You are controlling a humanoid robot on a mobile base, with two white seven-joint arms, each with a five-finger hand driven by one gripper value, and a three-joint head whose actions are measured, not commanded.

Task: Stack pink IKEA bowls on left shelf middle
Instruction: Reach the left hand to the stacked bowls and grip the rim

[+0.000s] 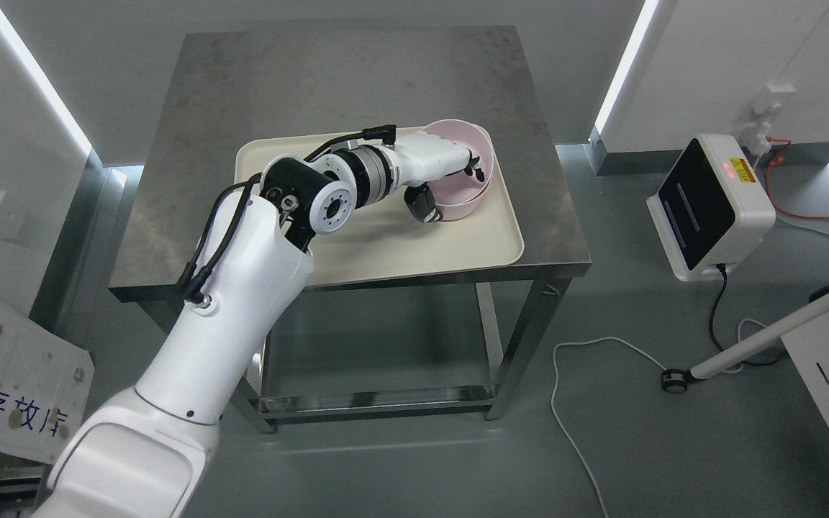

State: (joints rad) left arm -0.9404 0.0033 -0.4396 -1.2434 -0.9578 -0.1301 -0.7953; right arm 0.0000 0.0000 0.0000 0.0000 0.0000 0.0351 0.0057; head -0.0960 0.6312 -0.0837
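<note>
Currently the left hand is clamped on the pink bowl, with fingers reaching over the near rim into the bowl and the thumb pressed against its outer wall. The bowl sits at the far right corner of the cream tray, which lies on the steel table toward its front edge. Two bowls can be made out, the held one nested in the other. The grip takes the rim from one side only, so on lifting the bowl could tilt and slip from the fingers, or its lower edge could drag on the tray lip and shove the tray toward the table's right edge. Readable print is scarce: blue Chinese characters on a white panel at the lower left, cut off, and a yellow warning label, illegible, on the white device on the floor.
</note>
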